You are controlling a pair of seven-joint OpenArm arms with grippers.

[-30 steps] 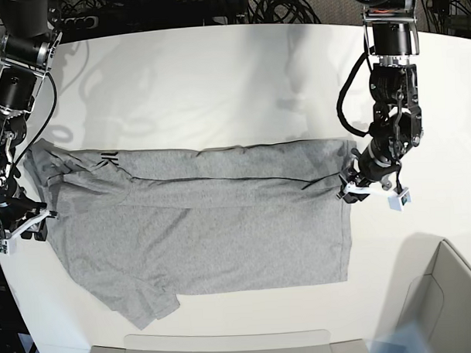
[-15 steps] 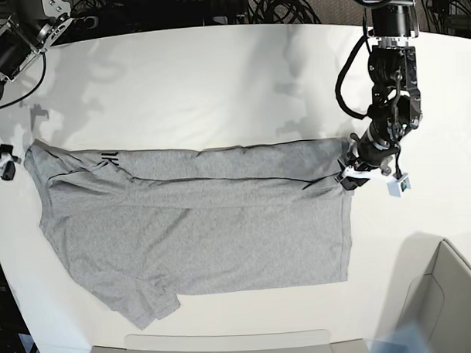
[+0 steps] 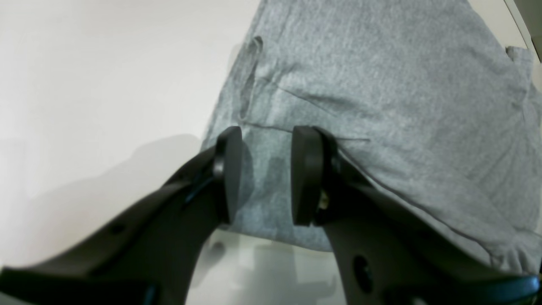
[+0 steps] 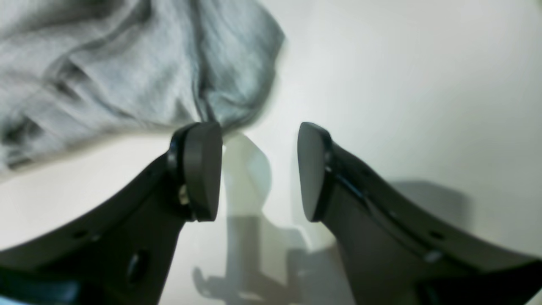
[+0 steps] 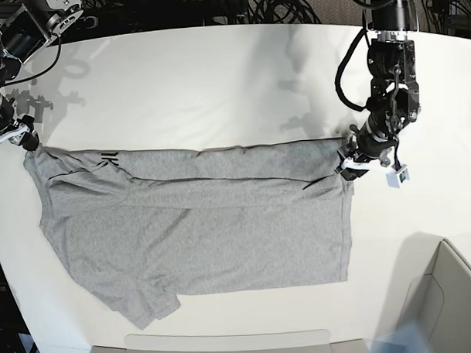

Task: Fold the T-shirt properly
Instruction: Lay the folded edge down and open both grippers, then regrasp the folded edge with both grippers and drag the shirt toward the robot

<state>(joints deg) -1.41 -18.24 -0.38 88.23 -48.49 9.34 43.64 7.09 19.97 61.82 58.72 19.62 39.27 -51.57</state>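
The heather light-grey short-sleeved cotton T-shirt (image 5: 198,224) lies spread flat on the smooth white round-edged bench (image 5: 217,84), lengthwise across the base view, with a long soft fold ridge running along its upper part. Its knit is finely flecked; one sleeve (image 5: 143,304) sticks out at the lower edge, and a scrap of black lettering (image 5: 109,158) peeps out near the collar end, too little to read.

The left arm reaches down from the far edge of the bench, elbow bent, its black plastic fingers (image 3: 266,176) tilted onto the hem corner of the shirt. In the left wrist view the two rounded pads stand partly apart with grey cloth showing between and behind them; whether they pinch the fabric or merely rest over it I cannot tell. A thin dark seam line (image 3: 398,195) runs away from the right-hand pad.

The right arm is drawn up to the bench's far side edge, its black fingers (image 4: 259,171) spread wide with nothing between them, only bare white bench and their own reflection. A rumpled, blurred corner of grey cloth (image 4: 127,72) lies just beyond one pad; contact cannot be made out. In the base view this gripper is largely in view near the frame edge.

A pale grey bin corner (image 5: 448,293) shows at the lower edge.
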